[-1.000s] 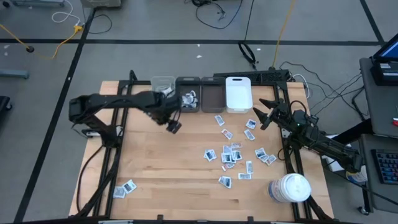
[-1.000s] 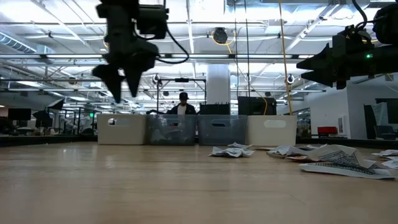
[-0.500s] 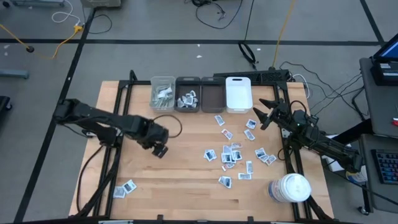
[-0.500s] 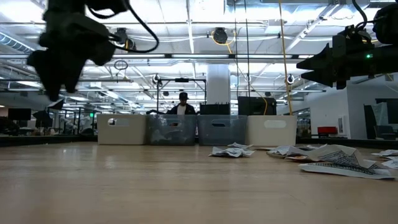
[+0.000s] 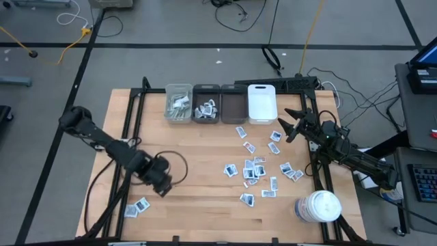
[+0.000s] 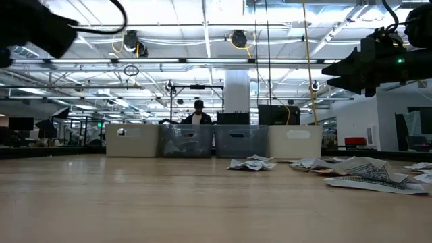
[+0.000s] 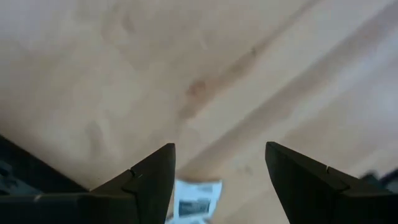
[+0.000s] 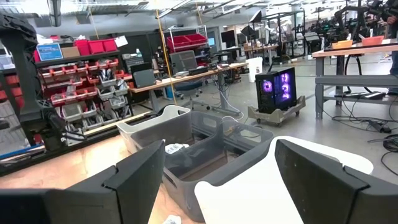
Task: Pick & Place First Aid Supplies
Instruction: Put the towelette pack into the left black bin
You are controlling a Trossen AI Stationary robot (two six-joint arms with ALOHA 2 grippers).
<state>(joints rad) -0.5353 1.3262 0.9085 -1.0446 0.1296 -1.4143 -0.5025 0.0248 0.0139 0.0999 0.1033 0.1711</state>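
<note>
Many small white sachets (image 5: 252, 169) with dark print lie loose on the wooden table's right half. Two more sachets (image 5: 136, 206) lie near the front left corner. My left gripper (image 5: 164, 188) hangs just beside those two, pointing down and open, with nothing between its fingers. In its wrist view one sachet (image 7: 196, 199) shows on the wood below my left gripper (image 7: 221, 149). My right gripper (image 5: 287, 127) waits at the right edge, level and open, facing the bins; the right wrist view shows my right gripper (image 8: 217, 149) with nothing in it.
Four small bins stand in a row at the far edge: a clear bin (image 5: 179, 104) with pale strips, a dark bin (image 5: 207, 107) with sachets, a second dark bin (image 5: 233, 106) and a white bin (image 5: 261, 102). A white lidded jar (image 5: 318, 207) stands at the front right.
My left gripper has swung from just in front of the bins toward the table's near left corner, ending beside the two sachets there. In the low view it has passed out at the upper left. My right arm has kept still.
</note>
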